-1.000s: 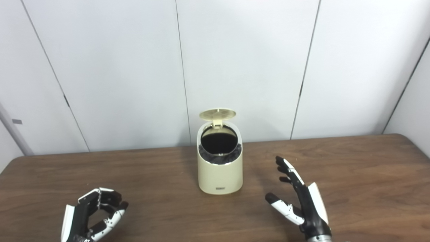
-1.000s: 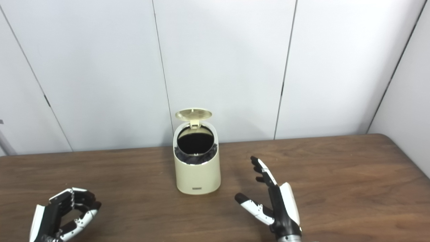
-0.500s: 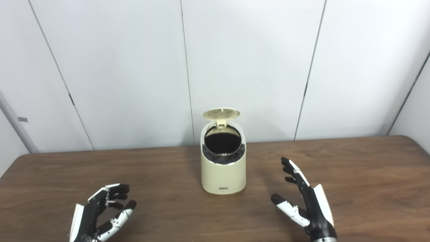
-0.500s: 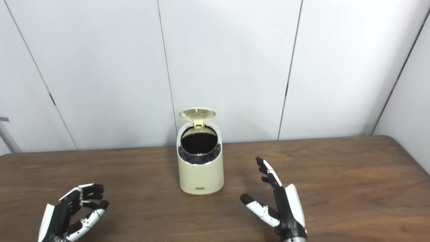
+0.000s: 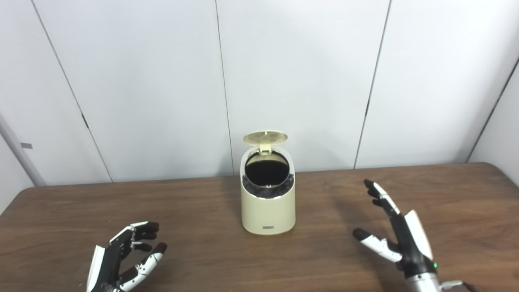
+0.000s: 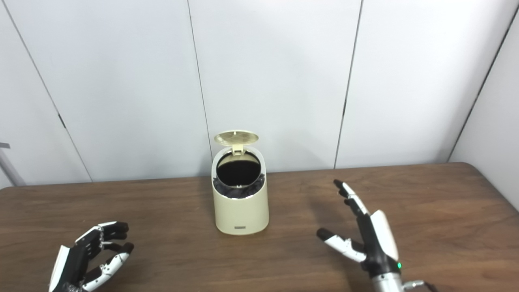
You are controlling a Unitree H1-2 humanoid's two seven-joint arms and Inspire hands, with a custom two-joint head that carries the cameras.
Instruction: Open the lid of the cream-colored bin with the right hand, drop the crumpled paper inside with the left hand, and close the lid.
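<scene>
Two hands flank the cream-colored bin [image 5: 267,207], lid [image 5: 265,137] raised.
Left hand [image 5: 121,263] and right hand [image 5: 395,237] are spread, grasping nothing, above the table [image 5: 202,211].

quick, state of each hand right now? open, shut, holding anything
Left hand: open, fingers loosely curled, holding nothing.
Right hand: open, fingers spread, holding nothing, off to the right of the cream-coloured plastic bin.

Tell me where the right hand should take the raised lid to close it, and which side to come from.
Take the lid at its free front edge, the edge away from the hinge at the back of the bin. It stands tipped up behind the opening, so the right hand, open and off to the right, should probably come from above and the right and press the edge forward and down.
</scene>
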